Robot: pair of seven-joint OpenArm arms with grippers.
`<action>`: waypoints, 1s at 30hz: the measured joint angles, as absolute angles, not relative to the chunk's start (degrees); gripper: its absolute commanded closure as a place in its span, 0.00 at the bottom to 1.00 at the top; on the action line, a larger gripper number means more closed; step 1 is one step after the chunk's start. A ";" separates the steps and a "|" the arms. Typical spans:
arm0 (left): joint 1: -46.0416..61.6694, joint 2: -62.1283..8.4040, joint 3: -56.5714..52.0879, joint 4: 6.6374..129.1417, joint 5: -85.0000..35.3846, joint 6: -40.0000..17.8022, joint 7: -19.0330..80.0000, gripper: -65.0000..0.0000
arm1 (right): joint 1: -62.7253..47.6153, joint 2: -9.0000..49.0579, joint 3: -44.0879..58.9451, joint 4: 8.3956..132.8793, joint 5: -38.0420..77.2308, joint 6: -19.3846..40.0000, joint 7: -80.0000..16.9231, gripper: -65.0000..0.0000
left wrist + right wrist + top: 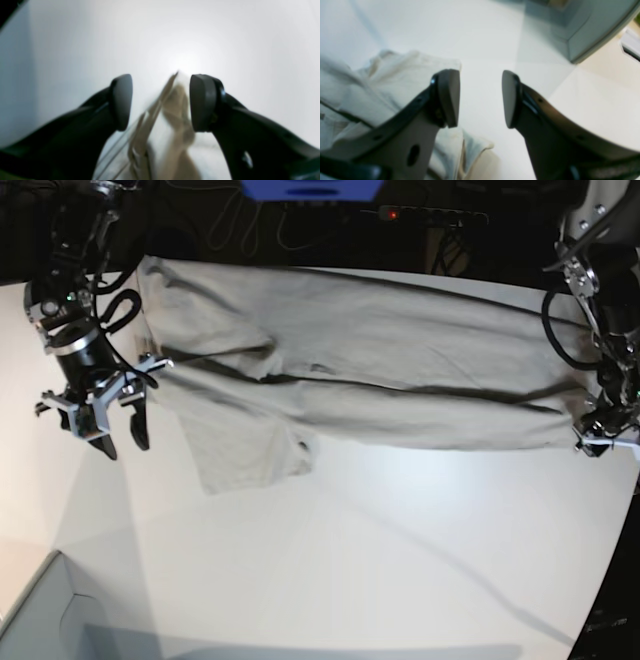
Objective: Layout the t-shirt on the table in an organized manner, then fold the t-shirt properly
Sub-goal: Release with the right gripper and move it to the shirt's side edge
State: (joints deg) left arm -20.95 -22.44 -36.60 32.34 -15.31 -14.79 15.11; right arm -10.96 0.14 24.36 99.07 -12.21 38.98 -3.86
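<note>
Fabric of the creased grey-beige cotton t-shirt (370,370) lies across the smooth white table (380,550), between the left gripper's (160,100) parted fingers; the right gripper's (480,98) fingers gape empty.

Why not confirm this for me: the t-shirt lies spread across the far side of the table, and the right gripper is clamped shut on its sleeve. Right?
Not quite. The t-shirt does lie across the far side of the table, but the right gripper is open with nothing between its jaws, just beside the sleeve. The right wrist view shows the gap.
</note>
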 measured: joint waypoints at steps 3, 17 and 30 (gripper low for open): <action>-21.08 -22.35 -36.53 35.83 -15.42 -14.85 18.41 0.45 | -9.45 0.14 24.32 99.07 -12.05 38.96 -5.50 0.57; -27.00 -22.17 -36.36 26.81 -6.76 -14.48 20.71 0.46 | -9.26 0.14 24.34 99.09 -11.99 38.98 -5.96 0.57; -28.14 -22.04 -36.62 23.86 -5.74 -14.63 20.60 0.77 | -9.41 0.14 24.36 99.07 -12.03 38.98 -6.00 0.57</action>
